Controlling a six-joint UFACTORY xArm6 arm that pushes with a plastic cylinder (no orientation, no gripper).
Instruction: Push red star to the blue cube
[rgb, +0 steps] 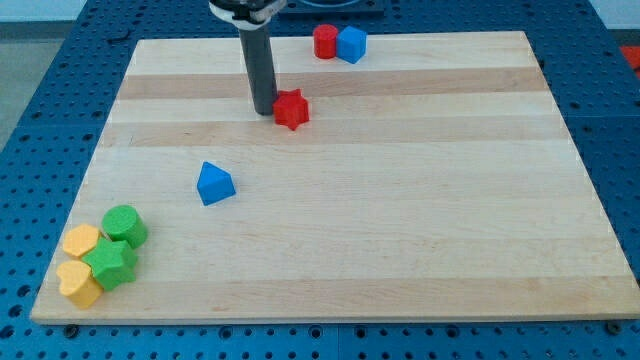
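Note:
The red star (292, 109) lies on the wooden board (400, 200) near the view's top, left of centre. My tip (264, 110) stands just to the star's left, touching or almost touching it. The blue cube (351, 45) sits at the view's top edge of the board, up and to the right of the star, with a red cylinder (325, 42) touching its left side.
A blue triangle block (214, 184) lies below and left of the star. At the view's bottom left corner a cluster holds a green cylinder (124, 226), a green star (111, 263), a yellow hexagon block (81, 242) and a yellow heart (78, 284).

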